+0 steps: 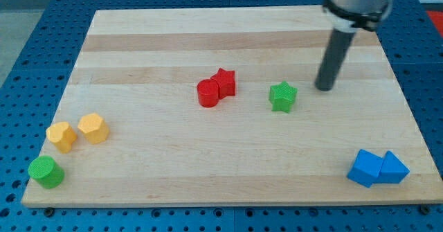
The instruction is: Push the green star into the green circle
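The green star (282, 96) lies on the wooden board, right of the middle. The green circle (46, 172) sits at the board's bottom left corner, far from the star. My tip (324, 88) rests on the board just to the right of the green star and slightly above it, with a small gap between them. The dark rod rises from the tip toward the view's top right.
A red circle (208, 93) and a red star (224, 82) touch each other near the board's middle, left of the green star. Two yellow blocks (77, 132) lie just above the green circle. Two blue blocks (377, 168) sit at the bottom right. The board (173, 45) rests on a blue pegboard.
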`<action>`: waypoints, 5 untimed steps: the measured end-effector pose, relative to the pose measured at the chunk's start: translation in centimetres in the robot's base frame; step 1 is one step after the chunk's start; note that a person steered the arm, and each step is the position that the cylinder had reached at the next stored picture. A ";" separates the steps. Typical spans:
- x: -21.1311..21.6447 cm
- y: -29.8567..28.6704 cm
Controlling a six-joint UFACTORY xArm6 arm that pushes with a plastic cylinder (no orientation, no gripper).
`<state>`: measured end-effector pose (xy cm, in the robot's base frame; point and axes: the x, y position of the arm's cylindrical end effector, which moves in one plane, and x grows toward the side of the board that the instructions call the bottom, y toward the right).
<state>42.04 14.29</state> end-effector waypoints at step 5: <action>7.0 -12.2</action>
<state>49.06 2.05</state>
